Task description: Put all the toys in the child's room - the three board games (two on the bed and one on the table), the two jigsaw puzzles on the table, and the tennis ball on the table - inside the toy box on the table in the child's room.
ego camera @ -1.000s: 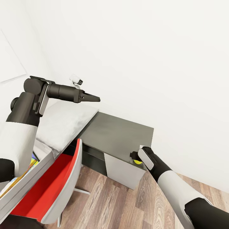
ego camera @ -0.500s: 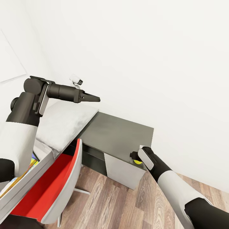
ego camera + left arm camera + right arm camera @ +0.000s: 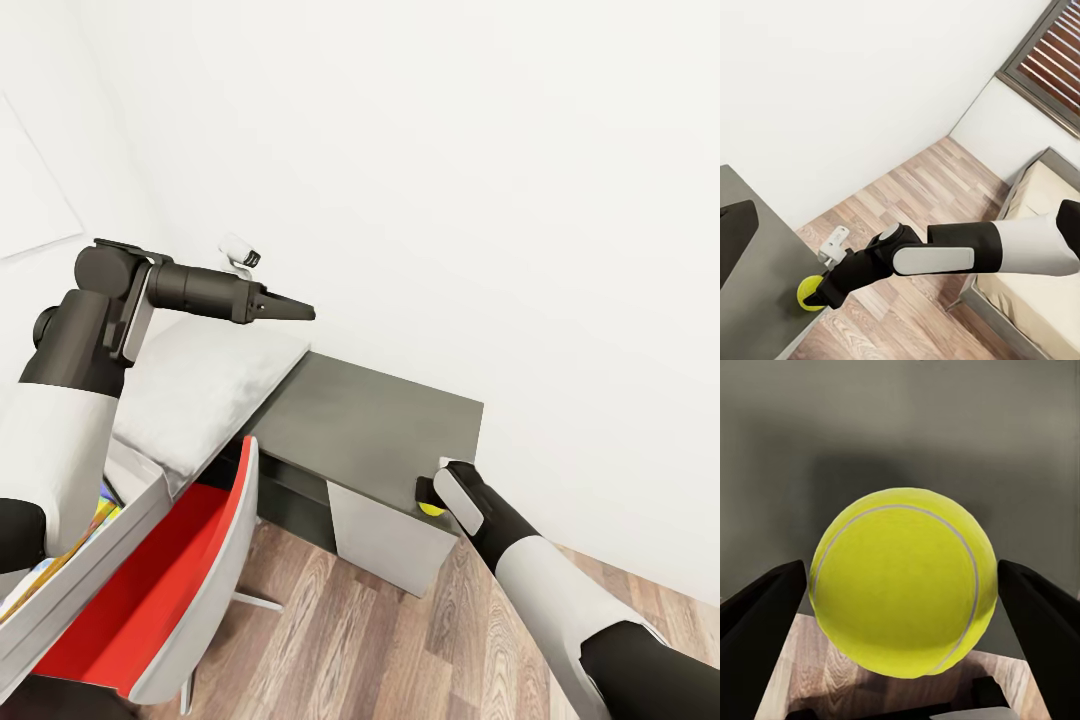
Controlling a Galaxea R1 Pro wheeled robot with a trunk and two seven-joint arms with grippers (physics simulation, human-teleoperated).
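- We see the ball [image 3: 902, 581] at the near right corner of the dark worktop [image 3: 370, 425], partly over the edge, with plank floor [image 3: 360, 640] below it.
- Our right tool [image 3: 428, 497] has one finger [image 3: 761, 619] on each side of the ball; the ball fills the gap, but we cannot tell whether the fingers press it.
- Our left tool [image 3: 295, 309] hangs high over the worktop's far end near the white wall [image 3: 450, 200], its fingers wide open.
- The worktop's dark surface is bare between the two tools, and the floor to the right of it lies open.
- A red-seated chair [image 3: 175, 580] stands close under the worktop's front edge.
- The toy box [image 3: 130, 520] sits at the lower left, cut off by the frame and partly hidden by our left arm; a coloured cover shows inside, no lettering readable.
- From the left wrist, a corner of the bed [image 3: 1050, 187] shows.
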